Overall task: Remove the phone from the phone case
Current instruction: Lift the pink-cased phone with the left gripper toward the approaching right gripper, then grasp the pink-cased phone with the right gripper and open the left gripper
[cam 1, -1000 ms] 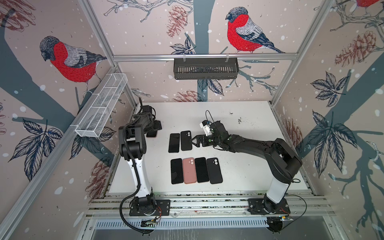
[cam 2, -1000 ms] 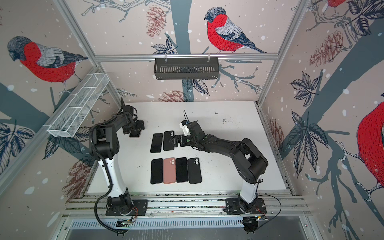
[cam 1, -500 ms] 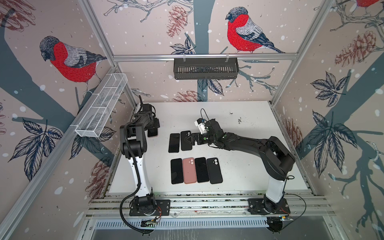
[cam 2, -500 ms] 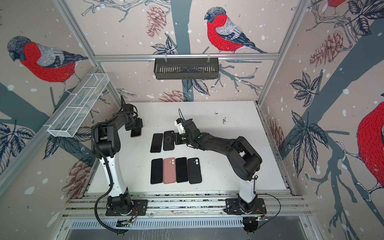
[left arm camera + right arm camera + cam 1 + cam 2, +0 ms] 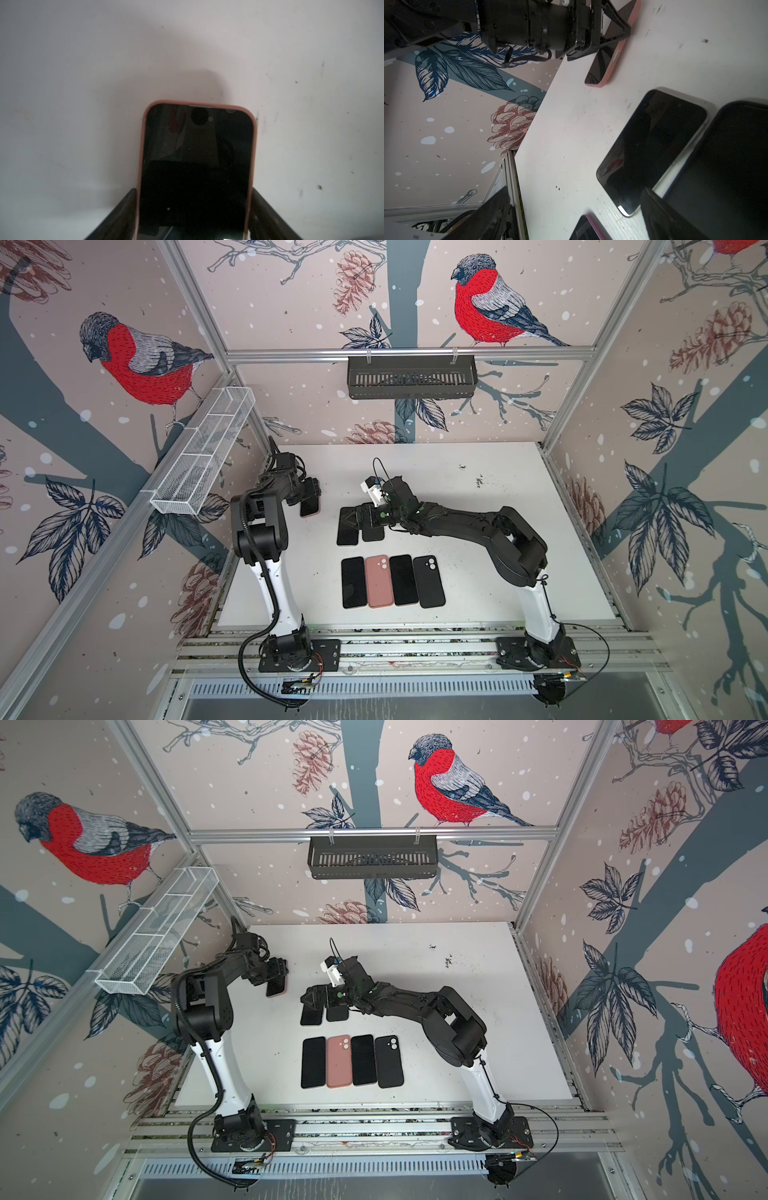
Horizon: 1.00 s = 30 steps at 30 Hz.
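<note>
Inside the bird-papered walls [image 5: 291, 302], a scuffed white tabletop [image 5: 498, 572] fills mid-frame. At its upper left, the left end effector [image 5: 308, 495] grips the phone [image 5: 195, 166] in its pink case [image 5: 143, 145]. Only the left wrist view shows fingers [image 5: 122, 214] against both edges. Right end effector [image 5: 357, 517] gapes wide above dark phones [image 5: 652, 149].

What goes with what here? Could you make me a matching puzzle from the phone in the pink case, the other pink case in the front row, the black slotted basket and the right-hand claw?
Things:
1. phone in the salmon-pink case
2. pink case lying back up
3. black slotted metal basket
4. right gripper

Places or states:
A. hangs on the back rail
B. open, over two dark phones
C. second from the left in the front row of four
D. held by the left gripper

Pairs: 1-D, 2-C, 3-A, 4-B.
</note>
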Motion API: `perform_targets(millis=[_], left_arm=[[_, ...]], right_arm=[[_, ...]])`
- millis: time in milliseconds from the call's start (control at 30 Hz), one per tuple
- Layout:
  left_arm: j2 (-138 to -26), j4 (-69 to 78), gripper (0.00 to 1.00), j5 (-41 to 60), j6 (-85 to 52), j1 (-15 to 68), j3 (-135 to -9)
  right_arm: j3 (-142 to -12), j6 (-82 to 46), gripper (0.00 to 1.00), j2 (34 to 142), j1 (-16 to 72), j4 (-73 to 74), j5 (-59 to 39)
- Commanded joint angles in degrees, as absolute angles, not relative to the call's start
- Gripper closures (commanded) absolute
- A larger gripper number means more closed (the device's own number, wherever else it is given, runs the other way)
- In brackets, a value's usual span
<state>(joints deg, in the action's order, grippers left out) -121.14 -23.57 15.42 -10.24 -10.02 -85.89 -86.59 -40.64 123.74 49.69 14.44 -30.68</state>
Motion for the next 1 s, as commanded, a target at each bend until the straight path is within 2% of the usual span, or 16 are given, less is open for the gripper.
perform_targets(millis=[0, 300, 567, 833, 900, 967], left_arm=[[-120.6, -30.1, 0.55, 26.0, -12.5, -10.5, -84.9], [-111.4, -24.0, 0.58, 32.8, -16.6, -9.9, -78.1], [-103.8, -19.1, 0.61, 31.8, -19.5, -6.5, -72.0], [-96.7, -15.0, 0.63, 28.8, -22.6, -1.6, -67.7], [-94.4, -14.0, 0.63, 27.8, -23.1, -0.7, -66.6], [-92.0, -12.5, 0.63, 27.4, -23.5, 0.2, -65.3]], right_arm=[[-90.0, -41.5, 0.0, 126.8, 49.7, 16.4, -33.2], [-98.9, -42.0, 0.08, 134.2, 50.0, 15.1, -33.1], [-103.8, -42.6, 0.21, 137.7, 49.4, 12.7, -32.8], [-105.2, -43.6, 0.55, 138.4, 48.4, 11.1, -32.3], [-104.4, -43.9, 0.72, 137.7, 48.0, 11.2, -32.7], [-102.3, -44.3, 0.82, 136.1, 47.7, 12.6, -32.7]])
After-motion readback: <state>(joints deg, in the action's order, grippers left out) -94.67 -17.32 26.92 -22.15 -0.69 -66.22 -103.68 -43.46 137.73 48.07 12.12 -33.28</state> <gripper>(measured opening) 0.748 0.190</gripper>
